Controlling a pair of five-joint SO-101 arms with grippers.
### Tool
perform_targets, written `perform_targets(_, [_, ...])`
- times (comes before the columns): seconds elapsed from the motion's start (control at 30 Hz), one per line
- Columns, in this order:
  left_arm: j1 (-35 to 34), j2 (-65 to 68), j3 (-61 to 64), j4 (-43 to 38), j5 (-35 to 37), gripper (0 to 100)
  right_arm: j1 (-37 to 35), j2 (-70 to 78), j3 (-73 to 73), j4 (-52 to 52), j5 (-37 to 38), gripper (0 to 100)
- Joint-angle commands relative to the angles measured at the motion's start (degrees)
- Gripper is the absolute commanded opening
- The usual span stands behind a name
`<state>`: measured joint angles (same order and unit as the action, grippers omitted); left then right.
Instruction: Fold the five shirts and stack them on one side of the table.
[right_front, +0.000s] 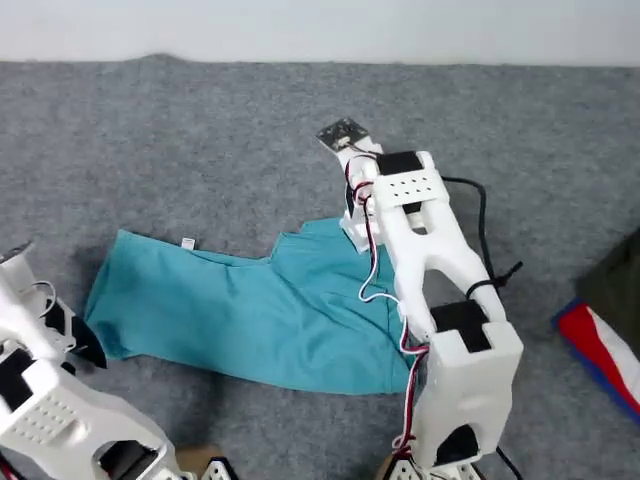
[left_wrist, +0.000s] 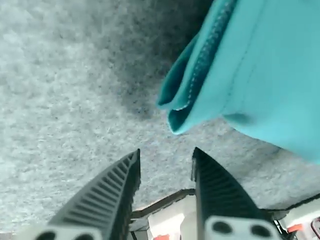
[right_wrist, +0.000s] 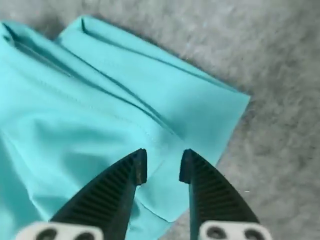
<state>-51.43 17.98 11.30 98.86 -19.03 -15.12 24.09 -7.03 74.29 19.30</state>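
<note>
Right gripper (right_wrist: 161, 167), narrowly parted and empty, hangs over one corner of the teal shirt (right_front: 250, 315) lying mid-table and should pinch that edge squarely, while the left gripper (left_wrist: 165, 167), likewise parted, takes the opposite corner.

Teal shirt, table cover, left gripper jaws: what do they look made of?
Teal shirt: soft matte knit, likely cotton jersey; stitched hem, limp folds. Table cover: grey felt or carpet, fuzzy flecked nap. Left gripper jaws: matte black plastic, apparently; ridged inner faces.

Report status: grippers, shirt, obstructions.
Left gripper open beside teal shirt corner. Right gripper open over shirt edge. Another garment lies apart, nothing blocking.
</note>
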Motion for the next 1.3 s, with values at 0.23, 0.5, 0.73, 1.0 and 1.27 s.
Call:
perform_targets(0.23, [-0.26, -2.64, -0.13, 1.85, 0.70, 17, 0.57, 5.41, -2.90, -1.54, -0.44, 14.4])
perform_targets(0.5, [-0.26, -2.64, -0.13, 1.85, 0.70, 17, 0.57, 7.60, -2.90, -3.82, -0.26, 14.3])
perform_targets(0.73, [-0.09, -2.55, -0.13, 1.76, 0.70, 17, 0.75, 7.25, -2.90, -3.82, -0.18, 14.2])
perform_targets(1.0, [-0.18, -2.55, -0.04, 1.76, 0.70, 17, 1.01, 7.16, -2.90, -3.74, 4.40, 1.6])
perform_targets(1.27, [-0.09, -2.55, 3.91, 1.76, 0.26, 17, 1.10, 6.37, -2.90, -3.30, 4.48, 0.9])
